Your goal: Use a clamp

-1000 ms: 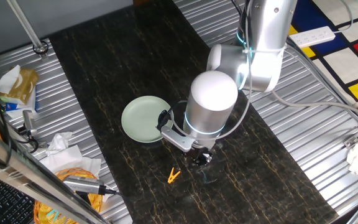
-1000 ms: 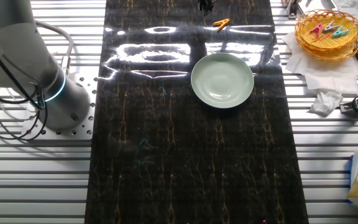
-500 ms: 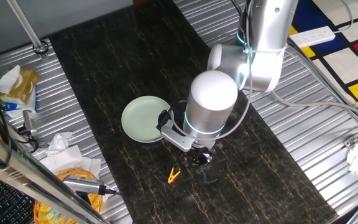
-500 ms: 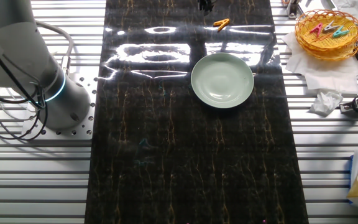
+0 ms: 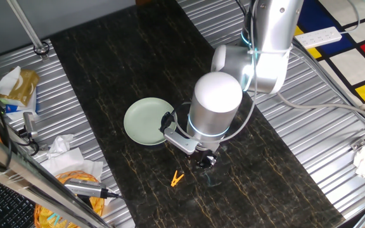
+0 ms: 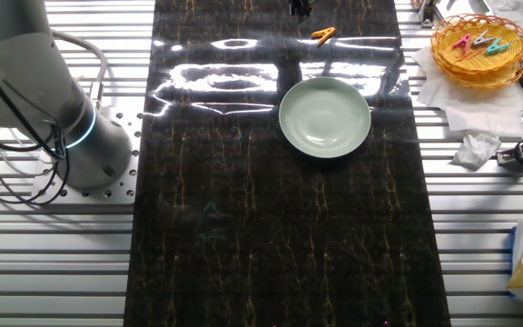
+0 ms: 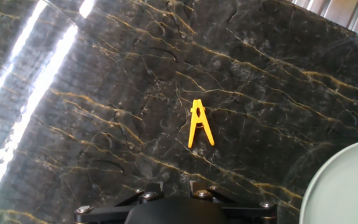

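Note:
The clamp [image 5: 178, 180] is a tiny orange clip with two splayed prongs, lying flat on the dark marble strip; it also shows in the other fixed view [image 6: 323, 35] and in the hand view [image 7: 199, 123]. My gripper [image 5: 205, 161] hangs just above the table, a little to the right of the clamp and not touching it. In the hand view only the finger stubs [image 7: 148, 186] show at the bottom edge, apart, with nothing between them. The pale green plate [image 5: 147, 120] sits close by, empty, and shows in the other fixed view [image 6: 325, 116] and in the hand view [image 7: 347, 186].
A wicker basket [image 6: 479, 41] holding coloured clips stands on the metal table beside the marble strip, with crumpled tissue [image 6: 473, 150] near it. The arm's base [image 6: 34, 91] stands on the opposite side. A power strip [image 5: 319, 37] lies on the coloured floor.

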`<act>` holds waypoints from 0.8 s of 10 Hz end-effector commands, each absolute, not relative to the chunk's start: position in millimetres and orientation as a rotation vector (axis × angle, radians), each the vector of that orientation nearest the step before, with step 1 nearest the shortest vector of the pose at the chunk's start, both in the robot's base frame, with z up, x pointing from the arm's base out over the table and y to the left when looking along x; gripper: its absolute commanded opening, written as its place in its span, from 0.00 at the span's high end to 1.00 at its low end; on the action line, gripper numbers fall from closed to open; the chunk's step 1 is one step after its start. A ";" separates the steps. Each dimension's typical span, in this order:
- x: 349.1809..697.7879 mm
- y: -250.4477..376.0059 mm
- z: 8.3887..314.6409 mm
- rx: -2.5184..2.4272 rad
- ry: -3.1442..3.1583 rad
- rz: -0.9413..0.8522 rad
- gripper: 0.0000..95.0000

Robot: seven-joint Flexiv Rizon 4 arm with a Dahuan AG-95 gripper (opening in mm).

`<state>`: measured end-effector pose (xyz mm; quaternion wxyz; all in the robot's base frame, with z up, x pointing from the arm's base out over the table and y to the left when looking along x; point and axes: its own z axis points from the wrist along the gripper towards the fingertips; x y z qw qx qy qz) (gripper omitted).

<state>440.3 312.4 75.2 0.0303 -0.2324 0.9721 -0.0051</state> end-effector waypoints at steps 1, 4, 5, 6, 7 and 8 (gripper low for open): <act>440.1 312.7 75.6 -0.716 2.997 -0.016 0.80; 440.1 312.7 75.6 -0.777 2.861 0.042 0.60; 440.1 312.7 75.6 -0.790 2.826 0.049 0.60; 439.2 312.5 75.2 -0.799 2.818 0.042 0.60; 435.3 311.2 69.5 -0.808 2.810 0.033 0.60; 433.5 310.3 63.3 -0.816 2.789 0.032 0.40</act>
